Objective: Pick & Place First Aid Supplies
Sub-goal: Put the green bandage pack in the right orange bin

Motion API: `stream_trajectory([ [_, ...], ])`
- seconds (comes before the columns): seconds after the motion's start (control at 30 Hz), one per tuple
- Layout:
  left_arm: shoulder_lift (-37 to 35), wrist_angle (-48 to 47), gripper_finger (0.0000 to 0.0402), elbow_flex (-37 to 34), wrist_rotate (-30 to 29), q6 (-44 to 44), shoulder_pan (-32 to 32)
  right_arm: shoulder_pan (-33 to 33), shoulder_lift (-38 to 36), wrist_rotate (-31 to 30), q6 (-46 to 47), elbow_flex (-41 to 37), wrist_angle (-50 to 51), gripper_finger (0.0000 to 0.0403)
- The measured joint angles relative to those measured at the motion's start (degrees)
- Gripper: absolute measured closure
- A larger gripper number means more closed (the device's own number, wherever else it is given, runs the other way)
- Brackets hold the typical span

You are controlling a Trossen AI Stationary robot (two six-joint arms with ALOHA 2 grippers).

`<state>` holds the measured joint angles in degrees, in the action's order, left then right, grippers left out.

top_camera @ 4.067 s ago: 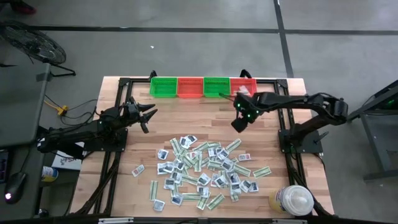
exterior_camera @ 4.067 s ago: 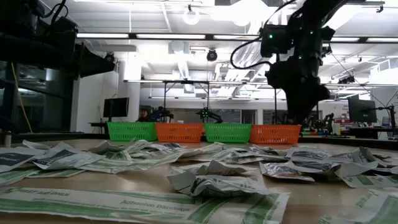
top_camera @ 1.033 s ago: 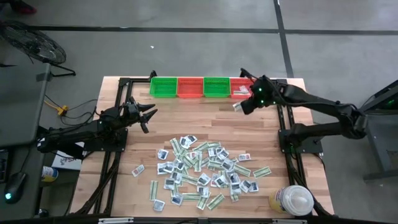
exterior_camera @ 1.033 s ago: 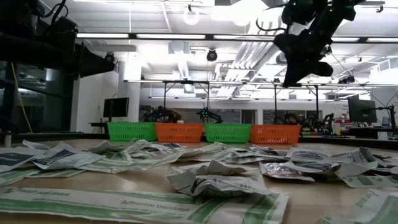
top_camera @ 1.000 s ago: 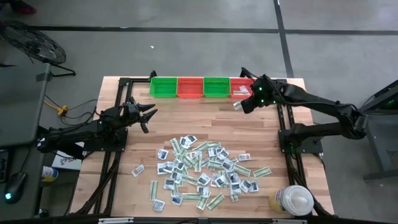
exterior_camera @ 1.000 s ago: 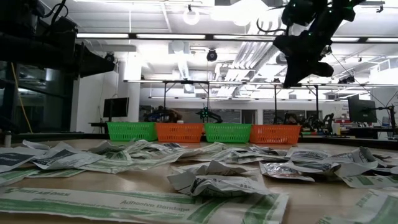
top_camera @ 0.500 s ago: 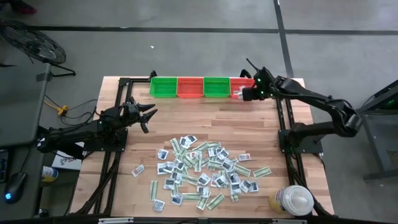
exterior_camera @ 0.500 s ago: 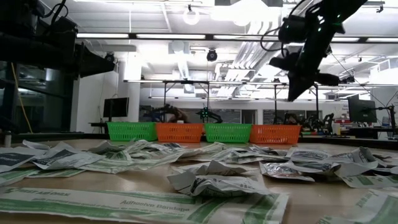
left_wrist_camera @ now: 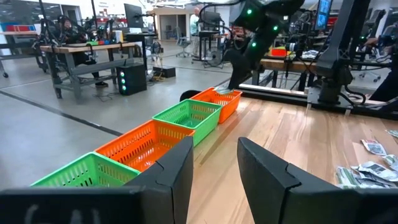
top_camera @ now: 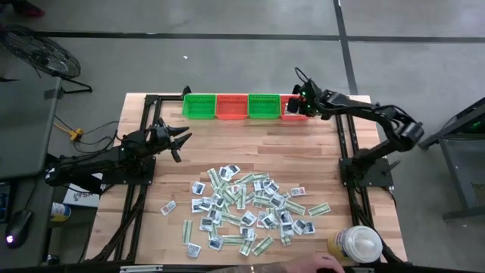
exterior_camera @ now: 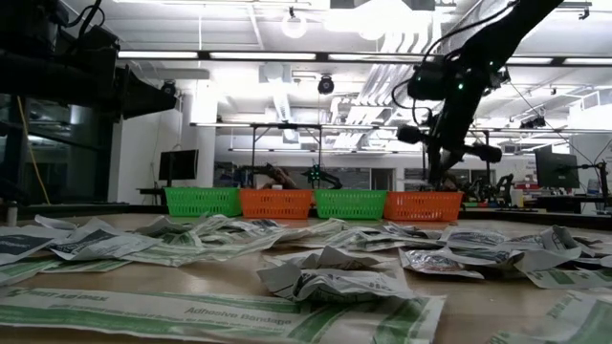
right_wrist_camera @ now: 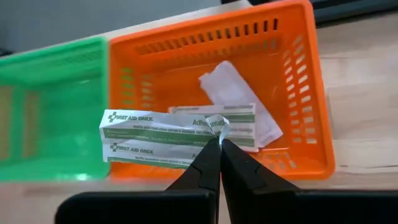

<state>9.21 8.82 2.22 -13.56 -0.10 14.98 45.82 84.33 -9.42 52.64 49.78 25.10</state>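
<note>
Above the rightmost orange basket [right_wrist_camera: 298, 81], the right gripper [right_wrist_camera: 219, 144] is held with fingers pinched on one green-striped bandage strip [right_wrist_camera: 155, 137]. Inside that basket two more packets are counted. Four baskets [top_camera: 247, 106] are lined up: green, orange, green, orange. Left of the row, the left gripper [top_camera: 180, 141] is spread, empty. Dozens of packets [top_camera: 250, 208] are scattered on the wooden table [top_camera: 227, 144]; exact count unclear.

Two dark, slender jointed arms with black cables; green indicator lights glow near the right gripper [top_camera: 292, 108]; tapered black fingers [right_wrist_camera: 211, 163].
</note>
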Motion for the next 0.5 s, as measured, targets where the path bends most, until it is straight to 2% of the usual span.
stream_trajectory([
  [0.17,0.01,0.02,0.0279,-0.01,0.0,0.0,0.02,1.15,2.16,-2.05,4.06,0.0,-0.69,0.0403],
  [0.33,0.0,0.02,0.0279,-0.01,0.0,0.0,0.0,1.86,3.11,-0.93,4.53,0.0,-1.61,0.0401],
  [0.5,0.01,0.02,0.0279,-0.01,-0.01,0.0,0.01,1.84,3.11,-0.71,4.9,0.0,-1.96,0.0369],
])
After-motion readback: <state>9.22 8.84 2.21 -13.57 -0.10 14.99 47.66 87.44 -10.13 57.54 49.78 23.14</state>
